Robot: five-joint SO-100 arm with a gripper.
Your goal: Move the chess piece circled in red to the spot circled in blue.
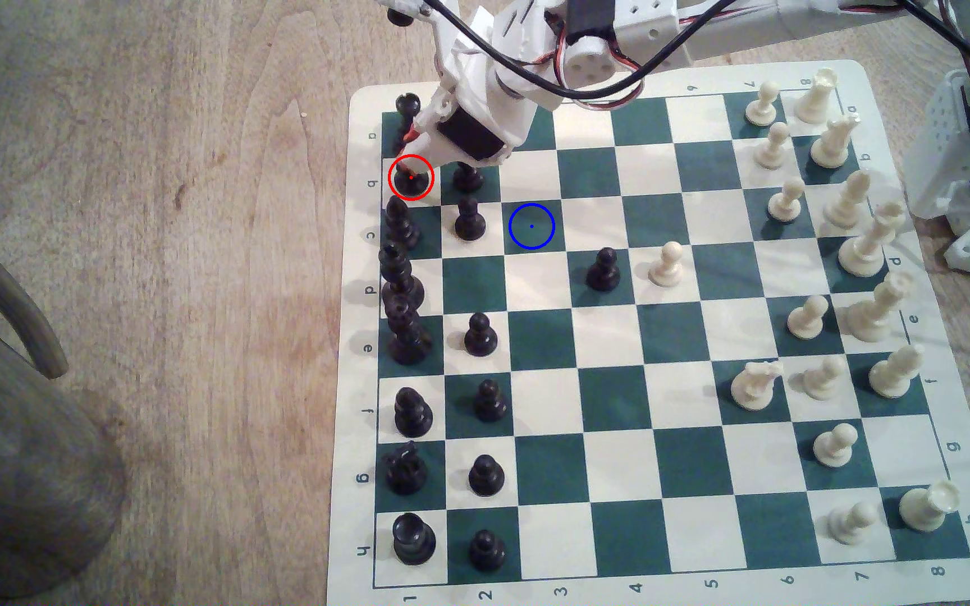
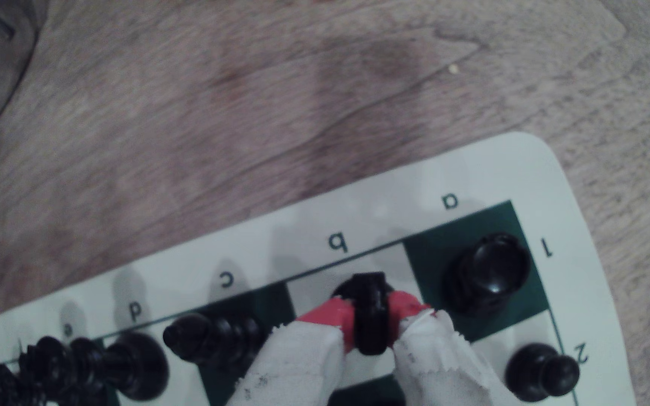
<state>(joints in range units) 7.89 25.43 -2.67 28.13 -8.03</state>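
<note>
The chess piece [image 1: 411, 182], a black knight, stands on the cream square b1 inside the red ring, at the board's edge on the exterior view's left. My gripper [image 1: 412, 158] comes down on it from above, hiding its head in that view. In the wrist view the red, cloth-wrapped fingertips [image 2: 331, 317] press both sides of the chess piece [image 2: 370, 332], so the gripper [image 2: 371, 312] is shut on it. Its base still rests on the square. The spot [image 1: 531, 226] is the dark green square c3 with a blue ring, bare, two ranks to the exterior view's right.
A black rook [image 1: 408, 108] [image 2: 487, 269] and a black bishop [image 1: 401, 224] [image 2: 214, 337] flank the knight. Black pawns [image 1: 467, 175] [image 1: 469, 220] stand between it and the spot. White pieces [image 1: 832, 145] line the far side. A grey cylinder [image 1: 16, 466] stands off the board.
</note>
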